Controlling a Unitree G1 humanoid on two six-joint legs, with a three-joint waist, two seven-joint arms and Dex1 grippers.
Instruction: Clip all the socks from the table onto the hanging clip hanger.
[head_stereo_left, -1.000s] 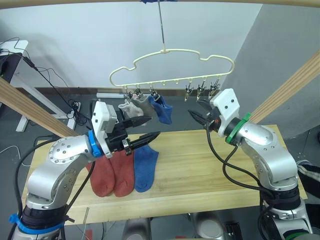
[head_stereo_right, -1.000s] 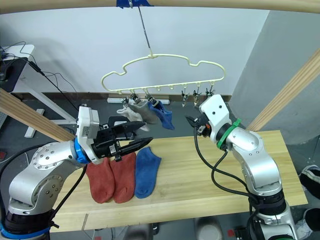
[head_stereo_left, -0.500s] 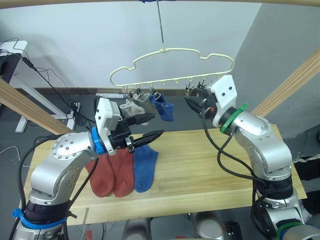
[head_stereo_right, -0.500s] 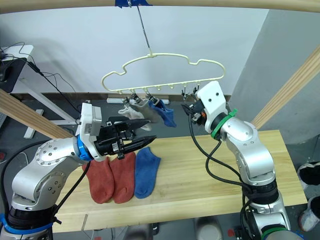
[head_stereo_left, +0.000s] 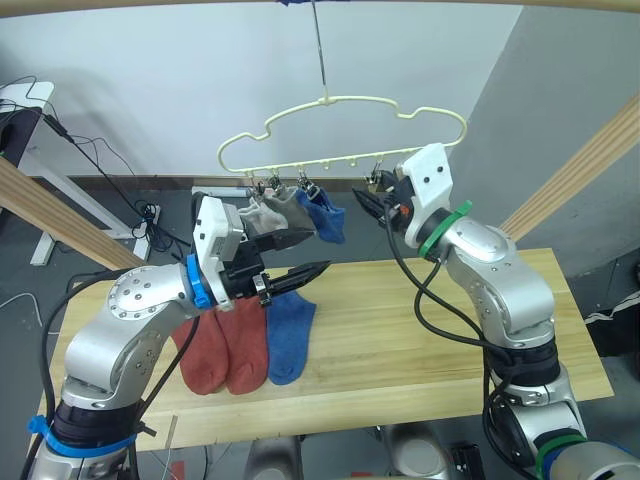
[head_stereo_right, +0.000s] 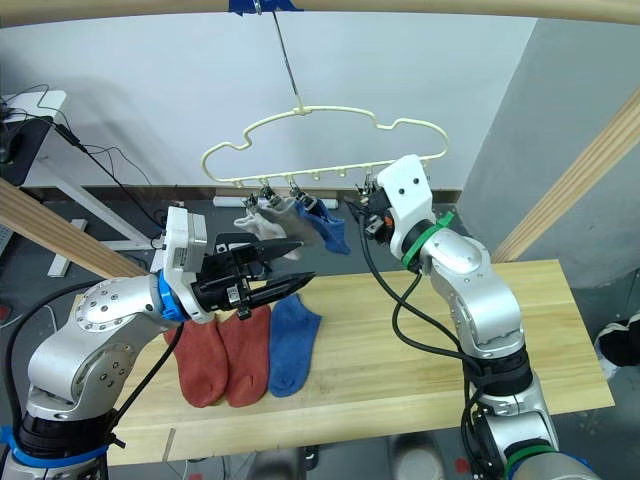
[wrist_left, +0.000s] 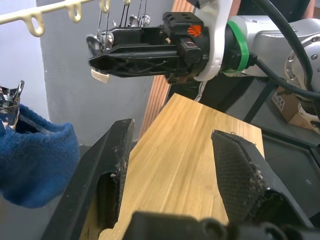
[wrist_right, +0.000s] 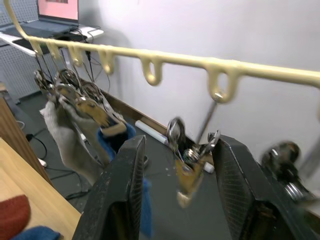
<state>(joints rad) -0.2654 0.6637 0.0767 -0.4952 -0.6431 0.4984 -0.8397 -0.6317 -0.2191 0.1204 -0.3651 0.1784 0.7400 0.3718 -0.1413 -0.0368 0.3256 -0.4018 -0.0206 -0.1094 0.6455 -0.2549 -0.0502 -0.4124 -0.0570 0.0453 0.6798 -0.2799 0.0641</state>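
Right wrist view shows you the right gripper, now raised to the clip hanger, spread around a free clip, while three socks wait on the table.

Thick pale wooden pole across the top, blue tape wrapped at mid-span. Slanted wooden poles at left and right. White wall behind, dark floor below it. Black cables trailing beside a white desk. Laptop with pink screen.
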